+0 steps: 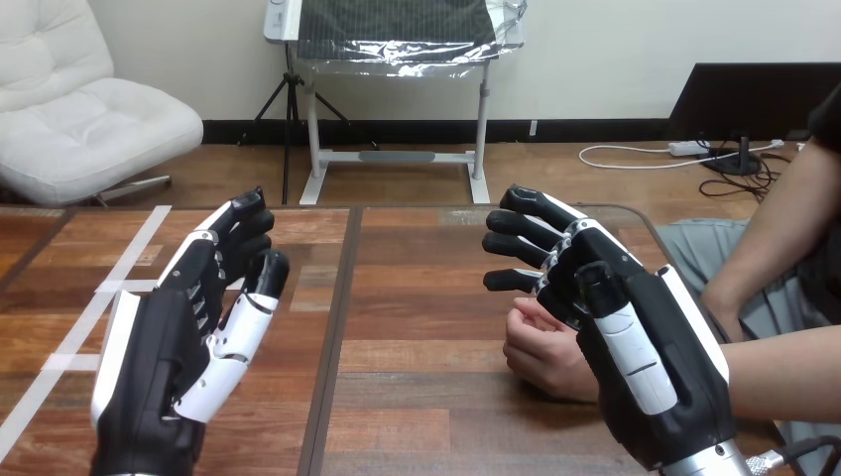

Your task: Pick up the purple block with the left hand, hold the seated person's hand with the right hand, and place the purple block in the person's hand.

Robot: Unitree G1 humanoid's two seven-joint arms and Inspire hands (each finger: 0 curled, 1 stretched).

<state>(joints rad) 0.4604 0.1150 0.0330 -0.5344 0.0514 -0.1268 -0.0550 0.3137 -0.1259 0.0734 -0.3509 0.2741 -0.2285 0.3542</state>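
Head view – left hand (188, 337) and right hand (615, 327) spread, empty, the right beside the person's hand (545, 352) – we reckon every step's left

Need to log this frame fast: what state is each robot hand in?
Left robot hand: open, holding nothing.
Right robot hand: open, beside the person's hand, not curled round it.

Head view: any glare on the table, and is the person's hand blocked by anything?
Head view: light is even, with a soft sheen and no hard glare on the table. Head view: the right hand, open, hides part of the person's hand, whose curled fingers show at its left. Head view: the left hand, open, is unblocked.
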